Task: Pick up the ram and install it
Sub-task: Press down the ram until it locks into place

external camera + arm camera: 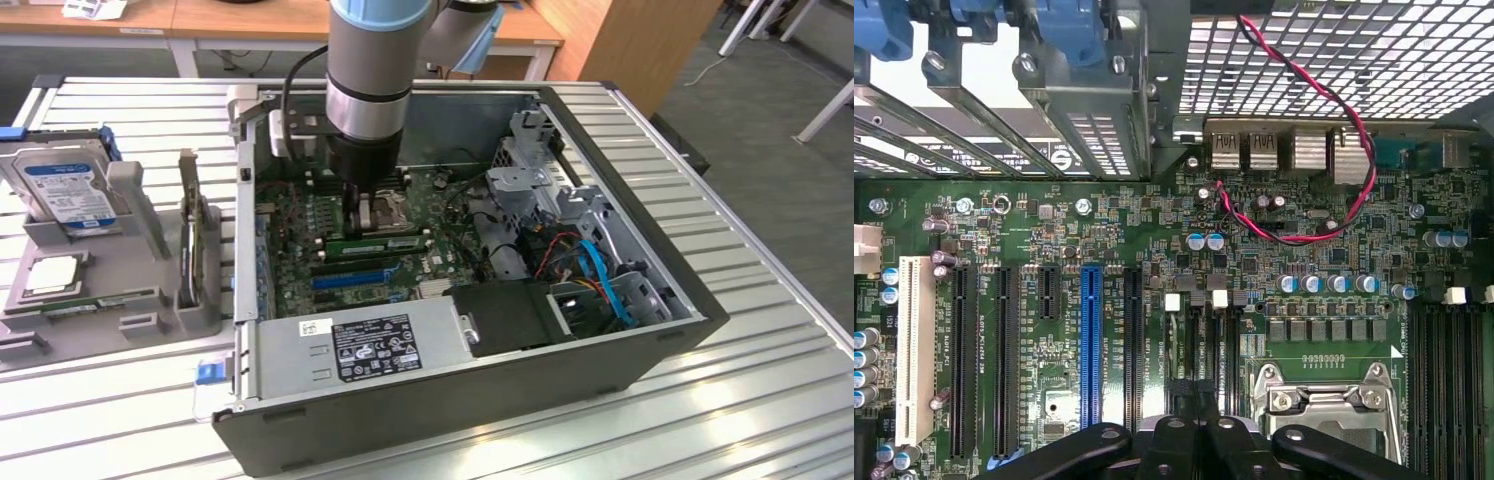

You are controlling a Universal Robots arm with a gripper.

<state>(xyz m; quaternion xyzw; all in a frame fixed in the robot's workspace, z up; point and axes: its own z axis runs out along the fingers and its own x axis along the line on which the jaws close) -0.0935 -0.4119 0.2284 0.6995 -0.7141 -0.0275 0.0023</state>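
While shut, gripper [370, 215] hovers above motherboard [1154, 290] beside ram [378, 243]

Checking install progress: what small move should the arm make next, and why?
Probably press the shut fingers down on the long green ram stick: it lies along the black motherboard slots beside them, and whether it is seated is unclear.

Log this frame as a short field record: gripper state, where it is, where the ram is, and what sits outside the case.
gripper: shut, low over the motherboard inside the open computer case
ram: green stick lying along the board beside the gripper
held: cannot tell
outside case: hard drive in the grey holder, exterior view's left
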